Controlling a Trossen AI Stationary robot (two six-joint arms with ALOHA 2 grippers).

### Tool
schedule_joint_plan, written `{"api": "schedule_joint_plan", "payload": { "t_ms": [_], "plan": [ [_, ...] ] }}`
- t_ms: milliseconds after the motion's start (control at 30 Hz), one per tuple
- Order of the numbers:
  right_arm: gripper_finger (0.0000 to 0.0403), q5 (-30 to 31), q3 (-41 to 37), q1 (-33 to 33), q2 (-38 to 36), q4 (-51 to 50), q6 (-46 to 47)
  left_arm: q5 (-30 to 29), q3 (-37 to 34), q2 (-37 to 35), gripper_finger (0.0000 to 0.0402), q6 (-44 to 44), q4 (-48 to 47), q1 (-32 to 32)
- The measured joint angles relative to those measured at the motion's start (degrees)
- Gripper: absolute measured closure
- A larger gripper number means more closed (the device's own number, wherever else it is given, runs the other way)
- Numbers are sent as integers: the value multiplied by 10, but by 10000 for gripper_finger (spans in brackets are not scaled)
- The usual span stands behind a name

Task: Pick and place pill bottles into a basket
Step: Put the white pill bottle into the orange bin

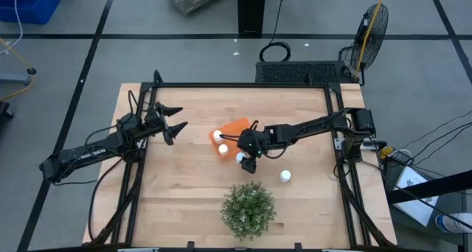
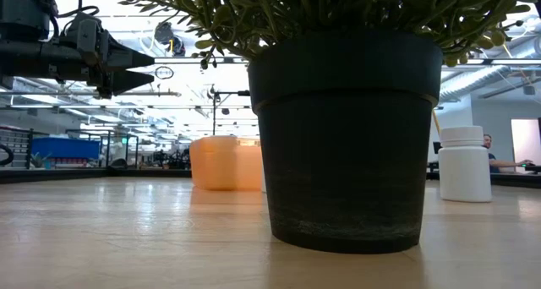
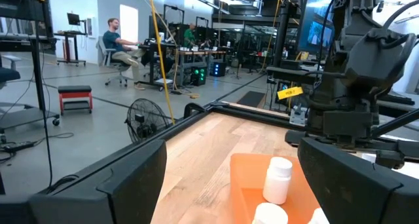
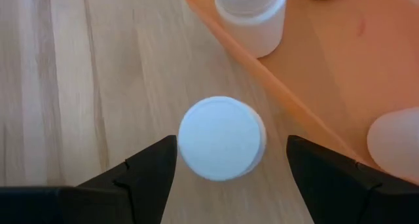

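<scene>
The orange basket [image 1: 237, 125] lies near the table's middle, with white pill bottles [image 1: 217, 135] [image 1: 223, 149] standing in it. They also show in the left wrist view [image 3: 278, 178]. Another pill bottle [image 4: 221, 137] stands upright on the table just outside the basket's rim [image 4: 275, 86]. My right gripper [image 4: 232, 145] is open above it, pointing down, one finger on each side and a gap to each. A further bottle [image 1: 285, 176] stands on the table to the right. My left gripper [image 1: 179, 127] is open and empty, in the air left of the basket.
A green potted plant [image 1: 248, 208] stands near the table's near edge; its dark pot [image 2: 347, 137] fills the low view. My right arm [image 1: 310, 127] reaches across the basket from the right. Black frame rails [image 1: 243, 85] run along the table's edges.
</scene>
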Motion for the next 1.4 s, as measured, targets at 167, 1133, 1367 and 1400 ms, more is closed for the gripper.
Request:
{"api": "schedule_joint_plan", "payload": {
  "t_ms": [167, 1133, 1367, 1400],
  "plan": [
    [125, -1, 0, 0, 0, 14, 2, 0, 0, 0, 53, 0, 0, 0],
    [263, -59, 0, 16, -43, 106, -21, 0, 0, 0, 53, 0, 0, 0],
    [263, -58, 0, -16, -94, 133, -64, 0, 0, 0, 53, 0, 0, 0],
    [263, -57, 0, -25, -99, 134, -69, 0, 0, 0, 53, 0, 0, 0]
  ]
}}
